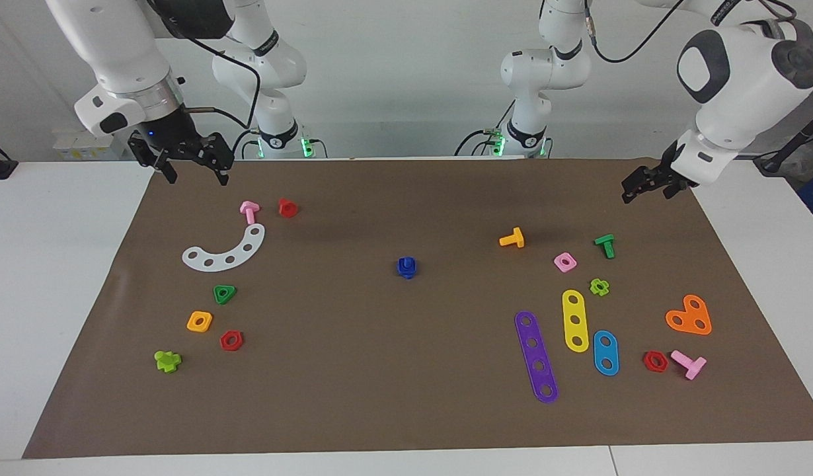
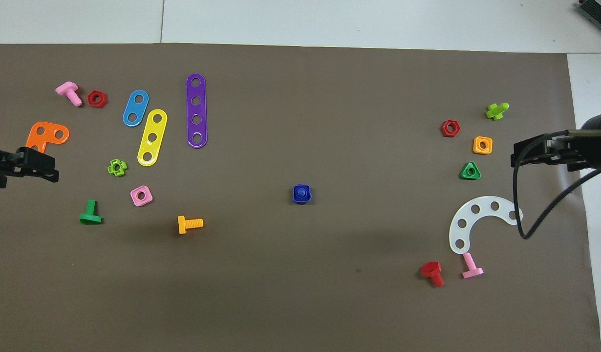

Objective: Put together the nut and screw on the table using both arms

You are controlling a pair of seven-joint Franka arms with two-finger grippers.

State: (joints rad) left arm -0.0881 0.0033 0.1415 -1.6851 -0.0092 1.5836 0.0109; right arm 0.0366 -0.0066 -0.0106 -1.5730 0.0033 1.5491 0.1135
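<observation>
nut [image 2: 301,193] hole shows overhead, facing hides

The nut [image 1: 406,268] sits on the screw [image 2: 301,192] at the middle of the mat [image 1: 380,396], which covers the surface [image 1: 49,264]. Toward the left arm's end lie 3 strips [image 1: 576,320], a heart plate [image 1: 689,316] and several bolts and nuts. Toward the right arm's end, the arc plate [image 1: 225,251] lies nearer to the robots than a cluster of 3 nuts [image 1: 199,321] and a small bolt. The left claw [image 1: 652,184] hangs over the mat's edge at its own end, the right claw [image 1: 193,170] over the edge at its end.
</observation>
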